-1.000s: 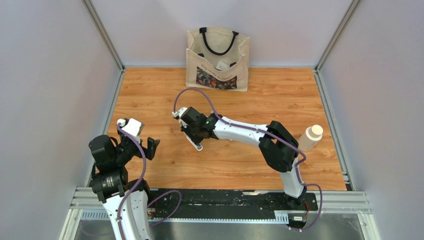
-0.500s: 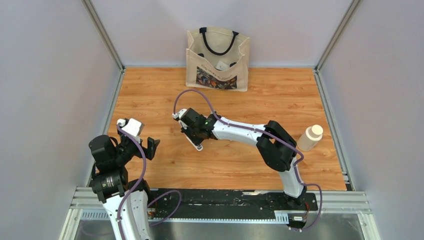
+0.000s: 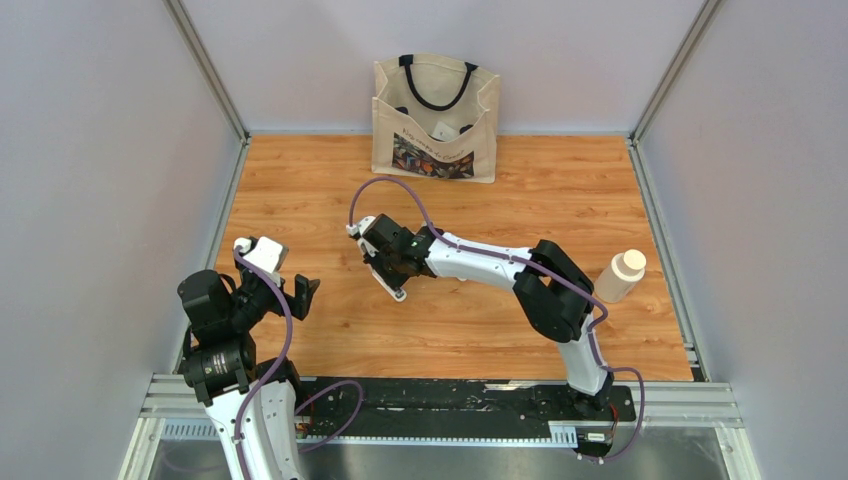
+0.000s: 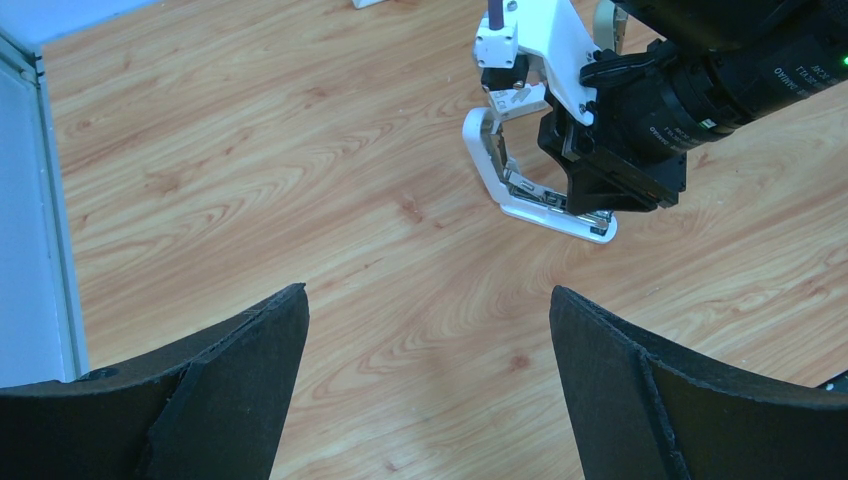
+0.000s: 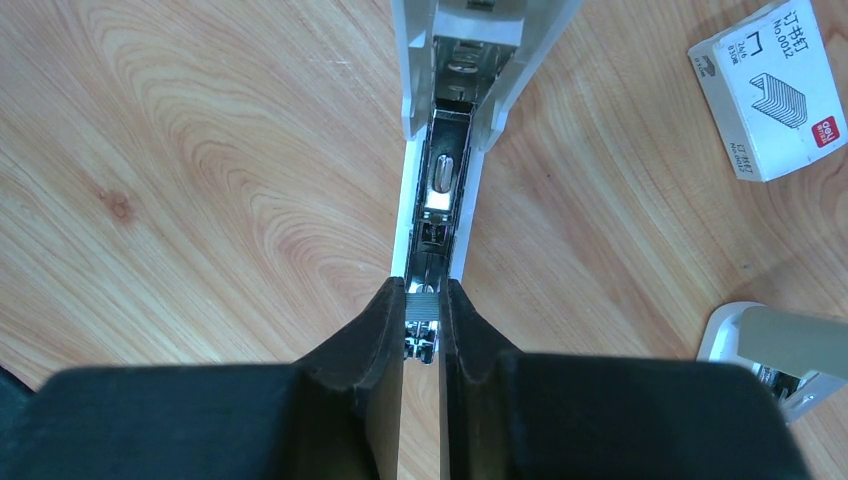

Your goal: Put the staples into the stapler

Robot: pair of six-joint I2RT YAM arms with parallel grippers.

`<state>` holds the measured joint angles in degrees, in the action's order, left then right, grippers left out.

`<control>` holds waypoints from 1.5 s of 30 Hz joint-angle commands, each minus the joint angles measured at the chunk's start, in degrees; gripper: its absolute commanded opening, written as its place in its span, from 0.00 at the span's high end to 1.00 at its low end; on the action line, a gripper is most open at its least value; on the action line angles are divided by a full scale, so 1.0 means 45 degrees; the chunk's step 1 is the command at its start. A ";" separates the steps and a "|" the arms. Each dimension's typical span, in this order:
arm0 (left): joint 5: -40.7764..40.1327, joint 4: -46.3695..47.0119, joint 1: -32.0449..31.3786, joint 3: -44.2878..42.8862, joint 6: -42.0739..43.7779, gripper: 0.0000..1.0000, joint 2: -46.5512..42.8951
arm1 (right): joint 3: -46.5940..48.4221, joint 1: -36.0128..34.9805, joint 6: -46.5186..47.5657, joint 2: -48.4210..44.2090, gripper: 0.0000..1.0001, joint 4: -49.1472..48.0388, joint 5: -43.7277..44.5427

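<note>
Staples (image 5: 422, 332): tiny grey strip pinched in right tool (image 5: 422, 292); left tool (image 4: 428, 300) released.

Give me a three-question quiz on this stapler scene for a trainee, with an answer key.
1. True or false: the left jaws are shut.
2. What do the right jaws pinch? A) a pen B) the staples C) a coin
3. Fill in: the stapler beneath the right jaws lies with its magazine ____.
Key: 1 false; 2 B; 3 open.
</note>
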<state>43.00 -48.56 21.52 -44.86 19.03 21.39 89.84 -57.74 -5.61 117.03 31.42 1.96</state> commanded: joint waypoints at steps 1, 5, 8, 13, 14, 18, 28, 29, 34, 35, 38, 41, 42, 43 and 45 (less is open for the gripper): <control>0.0190 0.0321 0.0160 0.0067 0.0088 0.02 -0.0124 | 0.0133 0.0096 -0.0082 -0.0050 0.85 -0.0127 -0.0141; 0.0170 0.0321 0.0160 0.0067 0.0108 0.02 -0.0085 | 0.0152 0.0076 -0.0082 0.0028 0.85 -0.0107 -0.0161; 0.0190 0.0321 0.0160 0.0067 0.0108 0.02 -0.0085 | 0.0152 0.0096 -0.0063 0.0047 0.85 -0.0088 -0.0161; 0.0170 0.0321 0.0160 0.0067 0.0108 0.02 -0.0085 | 0.0152 0.0095 -0.0063 0.0106 0.85 -0.0088 -0.0161; 0.0190 0.0321 0.0140 0.0067 0.0108 0.02 -0.0104 | 0.0133 0.0076 -0.0063 0.0087 0.85 -0.0088 -0.0161; 0.0170 0.0302 0.0159 0.0067 0.0108 0.02 -0.0124 | 0.0133 0.0057 -0.0043 0.0145 0.85 -0.0087 -0.0161; 0.0170 0.0302 0.0160 0.0047 0.0108 0.02 -0.0104 | 0.0133 0.0037 0.0035 0.0204 0.85 -0.0048 0.0034; 0.0170 0.0302 0.0160 0.0067 0.0147 0.02 -0.0104 | 0.0133 0.0037 0.0035 0.0204 0.85 -0.0048 0.0053; 0.0190 0.0302 0.0160 0.0067 0.0147 0.02 -0.0104 | 0.0133 -0.0021 0.0035 0.0204 0.85 -0.0029 0.0268; 0.0190 0.0302 0.0160 0.0067 0.0147 0.02 -0.0124 | 0.0133 -0.0022 0.0016 0.0223 0.85 -0.0029 0.0288; 0.0170 0.0302 0.0160 0.0067 0.0147 0.02 -0.0104 | 0.0152 -0.0061 0.0035 0.0204 0.85 -0.0029 0.0405; 0.0151 0.0302 0.0160 0.0086 0.0147 0.02 -0.0104 | 0.0152 -0.0100 0.0035 0.0223 0.85 0.0010 0.0444; 0.0170 0.0302 0.0160 0.0086 0.0147 0.02 -0.0085 | 0.0171 -0.0100 0.0035 0.0223 0.84 0.0010 0.0425; 0.0170 0.0302 0.0160 0.0086 0.0147 0.02 -0.0104 | 0.0191 -0.0100 0.0035 0.0242 0.84 0.0029 0.0425; 0.0170 0.0302 0.0160 0.0086 0.0166 0.02 -0.0104 | 0.0191 -0.0100 0.0035 0.0262 0.83 0.0049 0.0425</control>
<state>43.00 -48.56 21.52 -44.69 19.27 21.39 89.84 -57.74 -5.58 117.38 31.68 2.72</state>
